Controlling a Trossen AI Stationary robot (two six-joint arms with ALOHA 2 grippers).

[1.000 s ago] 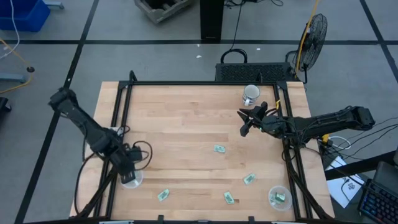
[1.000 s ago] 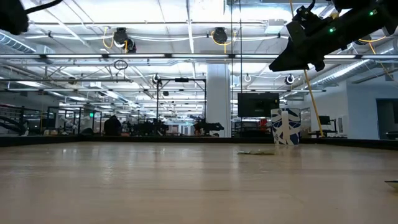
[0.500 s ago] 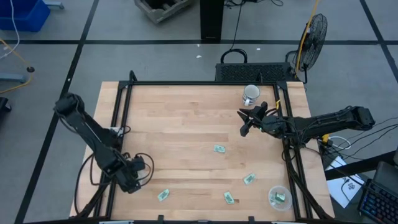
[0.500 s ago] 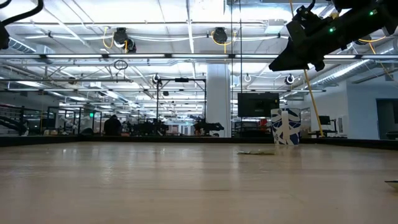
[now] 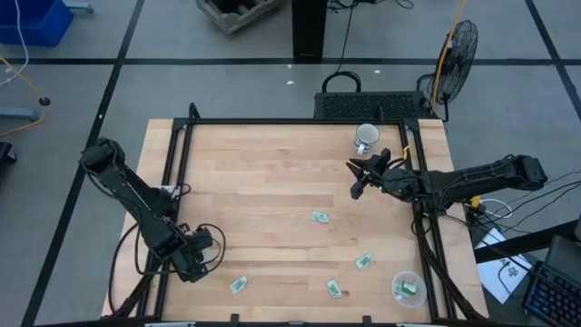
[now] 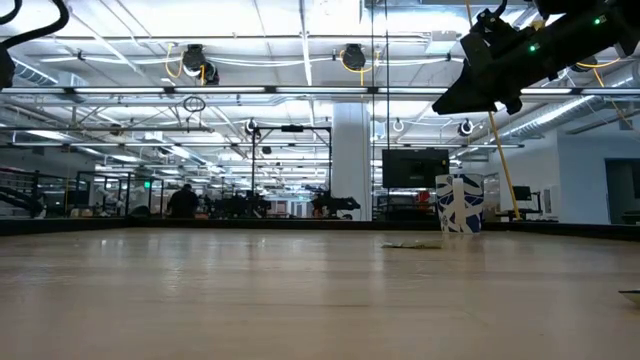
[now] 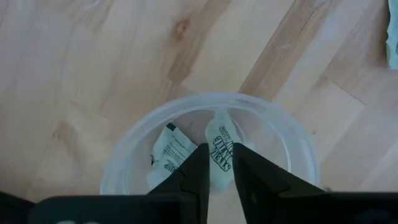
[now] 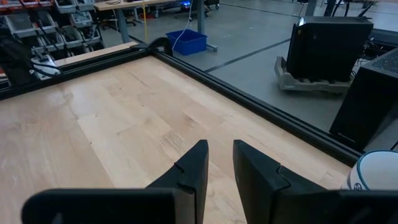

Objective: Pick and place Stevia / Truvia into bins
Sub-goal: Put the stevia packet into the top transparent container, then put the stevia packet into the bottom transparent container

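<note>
Bright even overhead light, soft short shadows under both arms on the table, ceiling strip lights blown out with glare in the low view, near tabletop there blurred, left wrist view soft on the cup rim, dark fingers out of focus.

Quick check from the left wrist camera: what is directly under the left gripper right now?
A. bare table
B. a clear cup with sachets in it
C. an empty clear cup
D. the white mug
B: the left gripper hangs over the clear cup, with sachets in it.
</note>
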